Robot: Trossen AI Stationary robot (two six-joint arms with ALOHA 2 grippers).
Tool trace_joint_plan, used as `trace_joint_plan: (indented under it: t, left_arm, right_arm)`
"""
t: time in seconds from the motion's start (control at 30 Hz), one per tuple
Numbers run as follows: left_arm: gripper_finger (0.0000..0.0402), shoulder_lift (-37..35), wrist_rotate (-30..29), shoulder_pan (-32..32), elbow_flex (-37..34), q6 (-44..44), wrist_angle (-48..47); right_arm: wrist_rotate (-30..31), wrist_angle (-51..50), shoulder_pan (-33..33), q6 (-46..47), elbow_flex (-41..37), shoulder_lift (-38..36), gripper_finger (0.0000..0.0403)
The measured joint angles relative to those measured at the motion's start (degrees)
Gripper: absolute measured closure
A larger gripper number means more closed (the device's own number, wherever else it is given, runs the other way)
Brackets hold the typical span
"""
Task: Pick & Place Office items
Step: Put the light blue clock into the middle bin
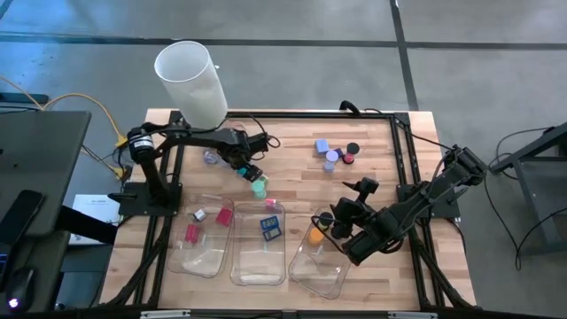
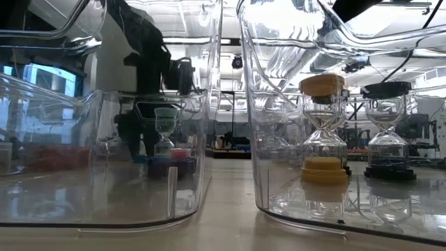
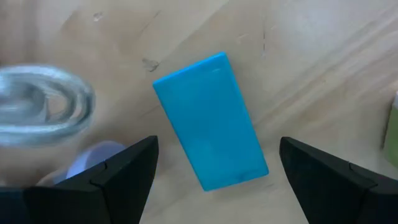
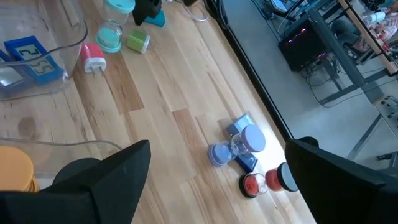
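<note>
Left gripper [image 3: 211, 168]: jaws wide, holding nothing; hung over the blue block [image 3: 211, 121] lying skewed on bare table [image 1: 372, 151] behind the trays [image 1: 257, 252].
Grasp: likely best to turn square to the long sides, descend, then close.
Right gripper [image 4: 217, 168]: spread, empty; over the right tray.

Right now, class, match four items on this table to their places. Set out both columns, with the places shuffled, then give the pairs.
1 orange-capped timer
2 plain blue block
3 pink cube
4 purple-capped timer

A left tray
B between the left gripper's open fingers
C bare table, far cluster
D right tray

Pairs: 1-D, 2-B, 3-A, 4-C
</note>
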Motion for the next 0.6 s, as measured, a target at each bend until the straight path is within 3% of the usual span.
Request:
trace_joint_plan:
  t: [0.37, 0.6]
  left_arm:
    - [0.0074, 2.31, 2.13, 0.17, 0.26, 2.84, 1.44]
    - [0.0074, 2.36, -5.09, -1.85, 0.21, 9.35, 2.46]
  right_arm:
    - [-0.02, 0.57, 0.0, -0.04, 0.0, 0.0, 0.0041]
    - [0.0, 0.7, 0.0, -0.13, 0.0, 0.0, 0.0041]
